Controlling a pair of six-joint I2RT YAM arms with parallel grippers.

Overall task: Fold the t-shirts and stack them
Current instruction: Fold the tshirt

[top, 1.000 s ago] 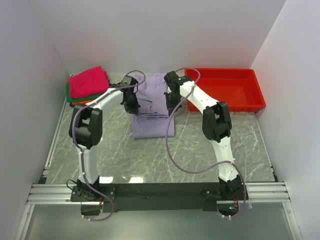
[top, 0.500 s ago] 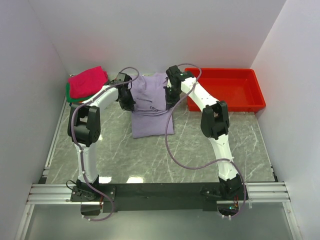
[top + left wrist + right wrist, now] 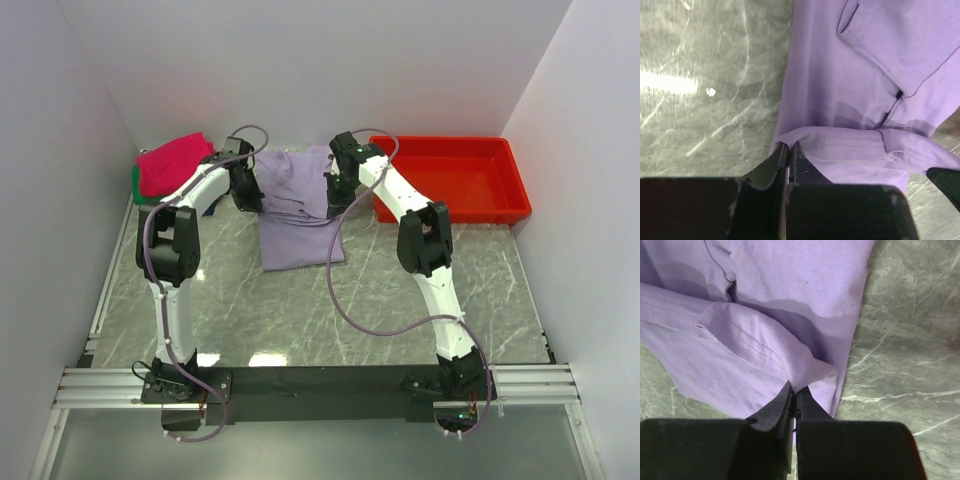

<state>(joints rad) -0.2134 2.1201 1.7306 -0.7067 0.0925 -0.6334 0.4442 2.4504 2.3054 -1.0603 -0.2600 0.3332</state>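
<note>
Pale lavender cloth t-shirt (image 3: 300, 243) lies partly folded on grey marbled tabletop (image 3: 420, 300), left pincer (image 3: 789, 148) and right pincer (image 3: 794, 391) each clenched on a lifted fold edge, magenta-pink folded t-shirt (image 3: 172, 162) at far left.

We can read no text, label, brand, number or sign in any of the 3 views.
</note>
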